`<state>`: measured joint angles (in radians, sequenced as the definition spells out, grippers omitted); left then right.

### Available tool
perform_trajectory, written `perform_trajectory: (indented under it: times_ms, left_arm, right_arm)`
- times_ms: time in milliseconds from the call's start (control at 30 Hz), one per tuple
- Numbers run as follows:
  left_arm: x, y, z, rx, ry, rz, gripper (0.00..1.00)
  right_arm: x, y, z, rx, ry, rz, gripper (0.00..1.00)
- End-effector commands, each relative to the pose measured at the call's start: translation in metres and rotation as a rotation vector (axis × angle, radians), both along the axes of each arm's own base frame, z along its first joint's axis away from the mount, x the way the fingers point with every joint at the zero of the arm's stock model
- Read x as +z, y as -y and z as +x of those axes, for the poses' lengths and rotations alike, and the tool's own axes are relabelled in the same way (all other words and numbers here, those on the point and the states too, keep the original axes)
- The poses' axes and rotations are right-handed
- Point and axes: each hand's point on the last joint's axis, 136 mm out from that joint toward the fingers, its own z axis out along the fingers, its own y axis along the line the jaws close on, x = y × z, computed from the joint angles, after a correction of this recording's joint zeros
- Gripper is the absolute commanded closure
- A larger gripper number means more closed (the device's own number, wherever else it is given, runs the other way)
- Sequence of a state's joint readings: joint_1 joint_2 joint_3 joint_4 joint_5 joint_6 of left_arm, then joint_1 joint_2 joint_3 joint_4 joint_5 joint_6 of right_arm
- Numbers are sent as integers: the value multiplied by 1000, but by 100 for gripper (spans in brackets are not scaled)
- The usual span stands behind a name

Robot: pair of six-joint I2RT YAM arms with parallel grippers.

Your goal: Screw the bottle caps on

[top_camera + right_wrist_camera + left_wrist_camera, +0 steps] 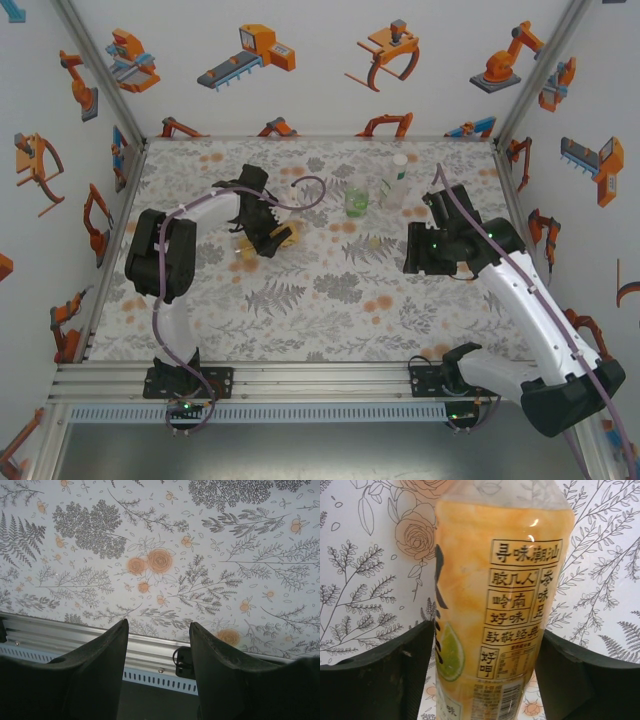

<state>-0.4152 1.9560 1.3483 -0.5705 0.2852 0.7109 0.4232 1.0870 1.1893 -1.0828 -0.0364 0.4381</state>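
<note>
— So, where is the yellow-amber bottle (505,605)?
— On its side, left of the table's (300,320) middle, between the fingers (380,675) of my left hand (487,630); both fingers sit at its sides; that hand is closing on it.
— And your right hand (157,625)?
— Spread apart, nothing in it; it hovers above the table on the right; the green-labelled bottle (357,200) and the tall clear bottle (397,180) stand upright, near each other, toward the far edge.

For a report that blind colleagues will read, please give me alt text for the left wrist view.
A yellow-amber bottle with Chinese print on its label is in the middle, flanked on both sides by the black fingers of the left tool. Behind it lies a white cloth printed with grey ferns and orange flowers.
</note>
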Motion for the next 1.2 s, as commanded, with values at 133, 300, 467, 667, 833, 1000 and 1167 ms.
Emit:
perform_trajectory:
  times_ms: [133,300,467,667,833,1000,1167]
  left_arm:
    - [7,4,3,20,-5,-42,42]
    - [35,10,5,52,40,-108,50]
    - [74,13,-4,98,92,-211,51]
    - [114,9,-32,164,144,-332,52]
    - [151,4,-57,240,197,-456,54]
    - [185,-4,-84,295,261,-570,57]
    - [209,-15,-108,341,295,-660,59]
  right_arm:
    - [3,5,-6,-24,24,6,50]
    - [10,9,-3,-36,63,-2,50]
    - [13,10,3,-31,81,-21,50]
    - [16,8,11,-3,106,-42,50]
    - [12,2,25,26,109,-56,50]
    - [1,-10,47,44,99,-64,50]
    - [-14,-25,74,45,83,-46,50]
